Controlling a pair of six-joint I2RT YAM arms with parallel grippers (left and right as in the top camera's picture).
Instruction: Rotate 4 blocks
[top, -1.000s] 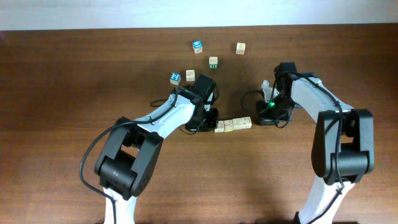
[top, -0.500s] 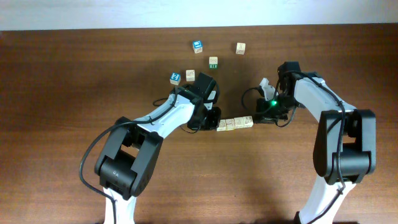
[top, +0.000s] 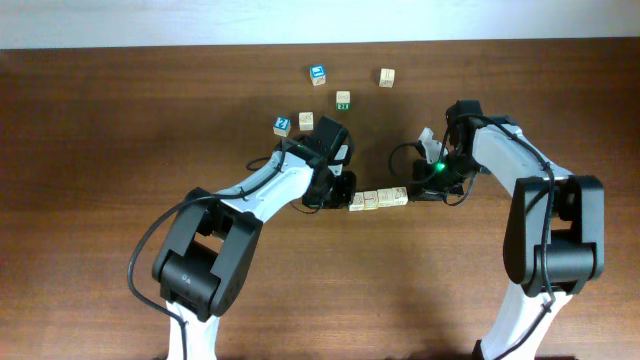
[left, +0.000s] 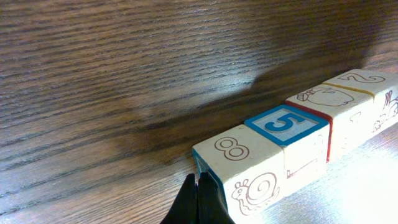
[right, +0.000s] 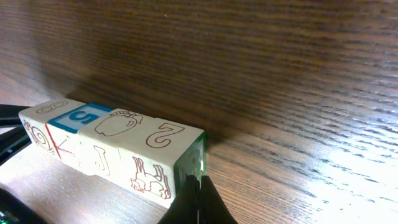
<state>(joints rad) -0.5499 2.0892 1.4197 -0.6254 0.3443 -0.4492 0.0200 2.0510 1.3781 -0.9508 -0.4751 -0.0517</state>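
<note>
Four pale wooden blocks (top: 378, 200) lie pressed end to end in a short row. The left wrist view shows the tops: an "8" (left: 239, 155), a blue "5" (left: 286, 123), a drawing (left: 323, 99) and a "2" (left: 364, 79). My left gripper (top: 343, 192) is shut, its tip (left: 198, 182) against the "8" block's end face. My right gripper (top: 420, 190) is also shut, and its tip (right: 199, 182) touches the green-edged end face of the "2" block (right: 165, 134). Neither gripper holds anything.
Loose cubes lie behind the row: two with blue tops (top: 316, 73) (top: 282, 125), one with a dark green side (top: 343, 100), and pale ones (top: 387, 77) (top: 306, 121). Bare wood table (top: 120, 150) spreads to both sides and in front.
The row and my left gripper have crept slightly to the right. The right arm has shifted a little at the row's other end. Both grippers stay shut.
</note>
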